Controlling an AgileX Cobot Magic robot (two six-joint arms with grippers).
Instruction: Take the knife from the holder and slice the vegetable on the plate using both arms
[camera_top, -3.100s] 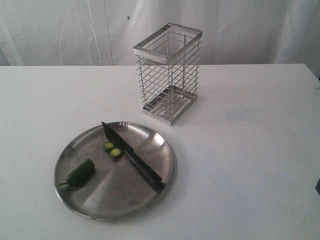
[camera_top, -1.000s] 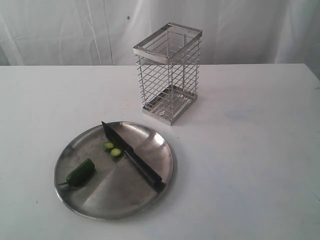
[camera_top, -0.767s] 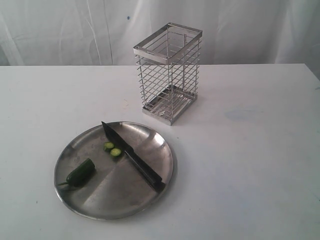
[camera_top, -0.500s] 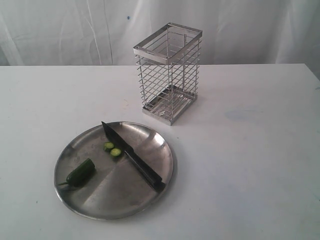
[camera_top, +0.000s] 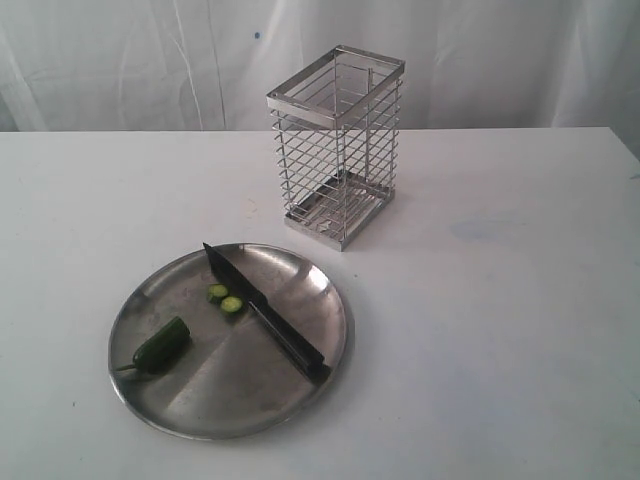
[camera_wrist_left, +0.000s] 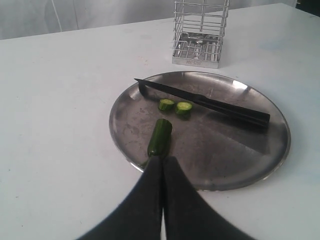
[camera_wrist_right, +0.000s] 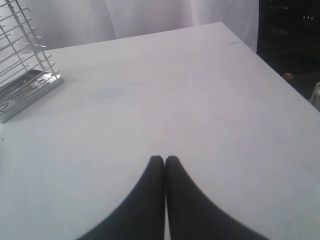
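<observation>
Nothing had shifted since earlier frames: the knife (camera_top: 266, 315) lay discarded across the plate (camera_top: 190, 405) beside two slices (camera_top: 225, 298) and the remaining vegetable (camera_top: 160, 346) (holder (camera_top: 336, 145) empty); both end effectors, left (camera_wrist_left: 162, 162) and right (camera_wrist_right: 164, 162), were closed, empty.

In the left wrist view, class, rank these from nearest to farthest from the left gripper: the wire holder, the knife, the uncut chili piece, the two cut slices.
1. Uncut chili piece, just ahead of the left gripper, on the plate.
2. Two cut slices, beyond the chili.
3. Knife, lying across the plate behind the slices.
4. Wire holder, off the plate, farthest.
</observation>
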